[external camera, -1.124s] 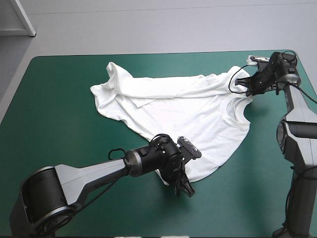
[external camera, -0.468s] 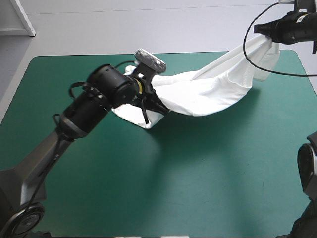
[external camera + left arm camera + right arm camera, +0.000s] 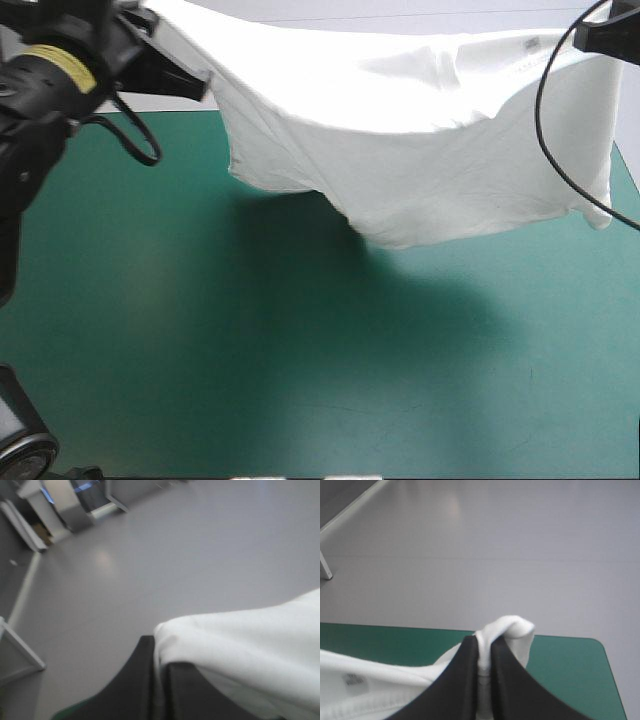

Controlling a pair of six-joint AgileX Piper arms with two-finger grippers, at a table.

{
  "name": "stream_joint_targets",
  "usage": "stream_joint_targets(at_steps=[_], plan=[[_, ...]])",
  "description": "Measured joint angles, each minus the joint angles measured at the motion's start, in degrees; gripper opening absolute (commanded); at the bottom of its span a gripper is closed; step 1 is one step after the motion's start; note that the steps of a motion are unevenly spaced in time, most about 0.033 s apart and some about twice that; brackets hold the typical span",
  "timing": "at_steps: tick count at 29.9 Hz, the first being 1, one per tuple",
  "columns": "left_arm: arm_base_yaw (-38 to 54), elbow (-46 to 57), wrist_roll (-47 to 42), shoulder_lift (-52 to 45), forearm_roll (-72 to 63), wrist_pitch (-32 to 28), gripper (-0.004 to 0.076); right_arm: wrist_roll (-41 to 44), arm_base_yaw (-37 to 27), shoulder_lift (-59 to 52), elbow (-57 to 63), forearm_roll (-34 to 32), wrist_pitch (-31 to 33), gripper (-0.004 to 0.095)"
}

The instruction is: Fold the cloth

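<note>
While left gripper (image 3: 159, 647) & right gripper (image 3: 485, 644) both clamp 1 T-shirt (image 3: 420, 130), it hangs over table (image 3: 200, 350).

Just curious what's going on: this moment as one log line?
T-shirt: stretched aloft over table | left gripper: shut on T-shirt | right gripper: shut on T-shirt

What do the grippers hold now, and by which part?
Both hold the T-shirt: the left gripper pinches a bunched edge, the right gripper a fold near the label.
</note>
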Motion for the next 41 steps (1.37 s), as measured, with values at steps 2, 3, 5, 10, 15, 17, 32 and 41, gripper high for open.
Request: stream_joint_targets(at_steps=[2, 3, 5, 10, 15, 17, 32, 41], plan=[[0.00, -3.51, 1.14, -0.63, 3.06, 0.00, -0.0008, 0.00, 0.00, -3.00, -0.06, -0.31, 0.00, -0.0019], [0.00, -5.33, 1.90, -1.03, 3.89, 0.00, -0.0008, -0.06, 0.00, -4.38, -0.12, -0.31, 0.00, -0.0019], [0.00, -8.48, 3.51, -1.96, 4.61, 0.00, -0.0008, -0.28, 0.00, -6.78, -0.51, -0.21, -0.49, -0.0019], [0.00, -10.91, 5.60, -4.67, 4.62, 0.00, -0.0008, -0.50, 0.00, -10.01, -3.92, -0.32, -3.75, -0.0019], [0.00, -10.91, 6.77, -6.70, 4.44, 0.00, -0.0008, -0.57, 0.00, -11.11, -9.49, -0.32, -5.60, -0.0019], [0.00, -10.91, 6.89, -7.24, 4.40, 0.00, -0.0008, -0.57, 0.00, -11.38, -10.81, -0.20, -5.43, -0.0019], [3.20, 4.92, 3.19, -5.82, 7.05, 0.00, -0.0001, -4.34, 0.00, -3.13, -11.46, 7.79, -8.00, -0.0019], [30.13, 18.49, 5.09, 3.45, -28.40, -8.37, -0.0006, -6.83, 0.00, 14.52, -10.81, 11.48, -4.71, -0.0019]])
